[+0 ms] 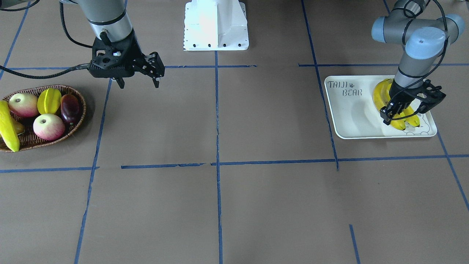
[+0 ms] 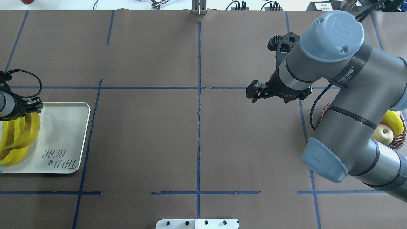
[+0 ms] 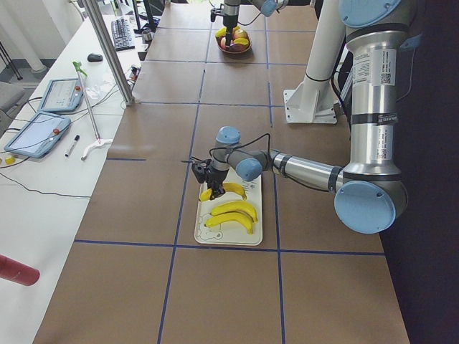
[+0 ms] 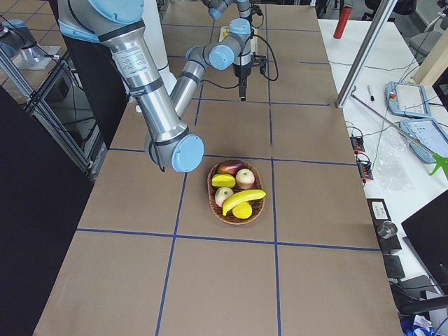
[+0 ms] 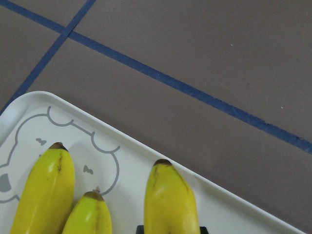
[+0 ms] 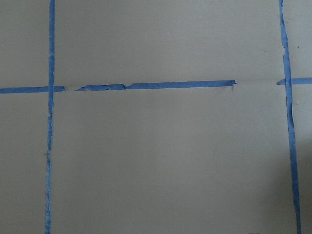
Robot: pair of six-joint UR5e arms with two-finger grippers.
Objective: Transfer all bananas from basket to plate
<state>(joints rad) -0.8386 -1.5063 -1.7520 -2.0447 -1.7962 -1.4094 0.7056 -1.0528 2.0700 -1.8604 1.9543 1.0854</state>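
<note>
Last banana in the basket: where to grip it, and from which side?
Probably grip the banana at its middle from straight above, closing across its width: it lies on top of the other fruit at one end of the basket, unobstructed.

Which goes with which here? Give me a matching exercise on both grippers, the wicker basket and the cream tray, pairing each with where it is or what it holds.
Things:
1. left gripper
2. right gripper
3. wicker basket
4. cream tray

States:
a. holds two apples, a star fruit, one banana and other fruit
b. hovers above bare table, fingers apart
c. carries three bananas
d. low over the tray, at the bananas

Pairs: 1-d; 2-b; 3-a; 4-c
</note>
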